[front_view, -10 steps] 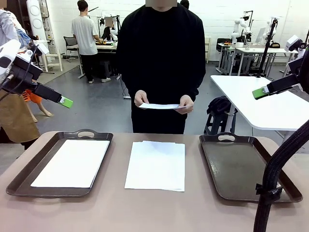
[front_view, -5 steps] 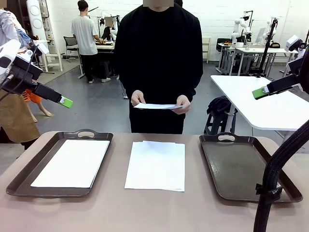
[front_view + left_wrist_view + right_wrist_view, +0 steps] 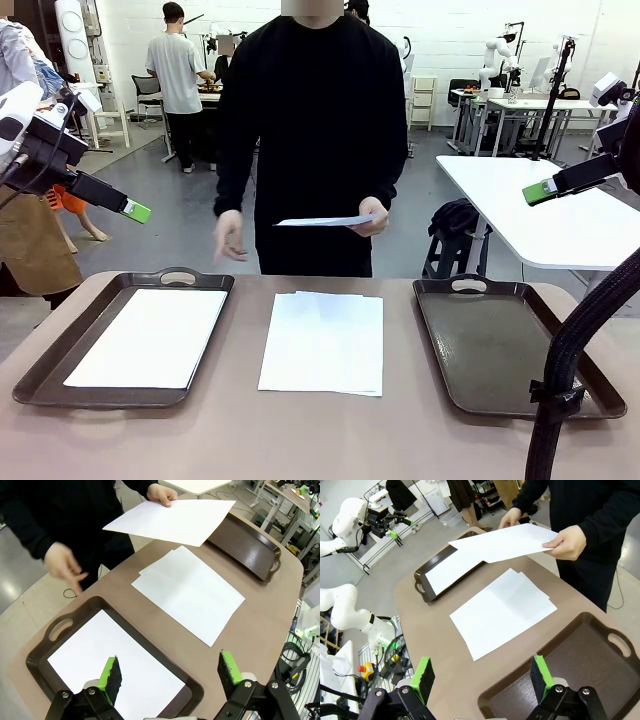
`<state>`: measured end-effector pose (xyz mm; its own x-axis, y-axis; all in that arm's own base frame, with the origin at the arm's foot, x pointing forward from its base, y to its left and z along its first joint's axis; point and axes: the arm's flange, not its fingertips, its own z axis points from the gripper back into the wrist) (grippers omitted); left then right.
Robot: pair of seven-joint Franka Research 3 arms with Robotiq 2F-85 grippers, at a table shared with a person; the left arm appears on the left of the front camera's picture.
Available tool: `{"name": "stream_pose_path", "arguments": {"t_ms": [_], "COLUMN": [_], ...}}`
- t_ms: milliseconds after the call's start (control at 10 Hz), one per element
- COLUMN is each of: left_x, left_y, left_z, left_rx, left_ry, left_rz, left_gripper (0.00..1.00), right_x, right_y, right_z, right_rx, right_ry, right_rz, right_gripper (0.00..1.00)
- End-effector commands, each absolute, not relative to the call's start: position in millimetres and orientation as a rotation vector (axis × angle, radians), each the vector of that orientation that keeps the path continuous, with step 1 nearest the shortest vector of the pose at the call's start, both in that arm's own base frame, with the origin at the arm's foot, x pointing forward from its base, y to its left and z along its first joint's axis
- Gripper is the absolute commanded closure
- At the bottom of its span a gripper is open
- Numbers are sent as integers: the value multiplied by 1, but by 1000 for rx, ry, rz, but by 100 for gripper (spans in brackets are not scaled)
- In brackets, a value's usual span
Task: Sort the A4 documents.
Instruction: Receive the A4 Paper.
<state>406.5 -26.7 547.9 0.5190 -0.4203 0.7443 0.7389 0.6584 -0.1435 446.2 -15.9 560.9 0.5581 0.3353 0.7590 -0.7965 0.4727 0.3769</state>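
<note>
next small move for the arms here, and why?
Probably wait with both arms up. The left gripper and right gripper are open and empty above the table, while the person's hand holds one sheet near the far edge, not offered to either side. The stack lies between the left tray, with paper in it, and the bare right tray.

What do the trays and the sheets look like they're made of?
Trays: probably moulded plastic, dark brown and semi-gloss. They show a soft sheen on the floor, rounded rims and cut-out handles.
Sheets: thin matte white paper. They lie flat, with fine overlapping edges and no glare.
</note>
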Motion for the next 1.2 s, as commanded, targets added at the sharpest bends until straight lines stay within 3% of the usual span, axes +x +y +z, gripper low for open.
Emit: {"name": "stream_pose_path", "arguments": {"t_ms": [0, 1100], "left_x": [405, 405], "left_y": [-26, -26], "left_z": [547, 547], "left_rx": [-484, -484], "left_ry": [-737, -737], "left_rz": [-732, -732], "left_gripper": [0, 0], "right_x": [446, 446], "right_y": [-15, -15], "right_z": [561, 561], "right_rx": [807, 807], "right_ry": [-666, -666], "right_rz": [762, 762], "right_gripper": [0, 0]}}
